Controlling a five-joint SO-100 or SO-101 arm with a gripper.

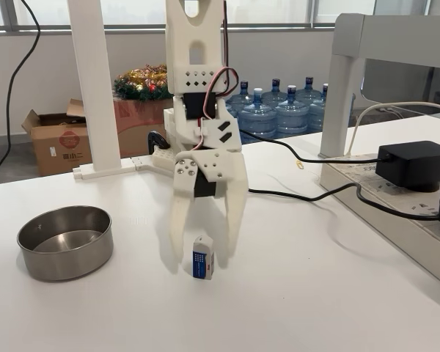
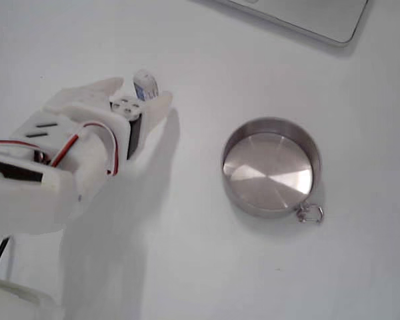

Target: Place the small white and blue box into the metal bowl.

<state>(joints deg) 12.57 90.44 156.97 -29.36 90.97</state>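
Observation:
The small white and blue box [image 1: 202, 258] stands upright on the white table, its blue face toward the camera in a fixed view. My white gripper [image 1: 205, 257] slants down toward it, open, one finger on each side of the box with a gap at both sides. From above, the box [image 2: 145, 83] peeks out between the fingers of the gripper [image 2: 139, 95]. The metal bowl [image 1: 66, 265] sits empty to the left, well apart from the gripper; from above, the bowl [image 2: 267, 208] lies to the right.
A white power strip with a black adapter [image 1: 414, 165] runs along the table's right side, and black cables [image 1: 315, 192] cross behind the gripper. White posts [image 1: 95, 88] stand at the back. A small metal ring [image 2: 310, 213] hangs on the bowl's rim.

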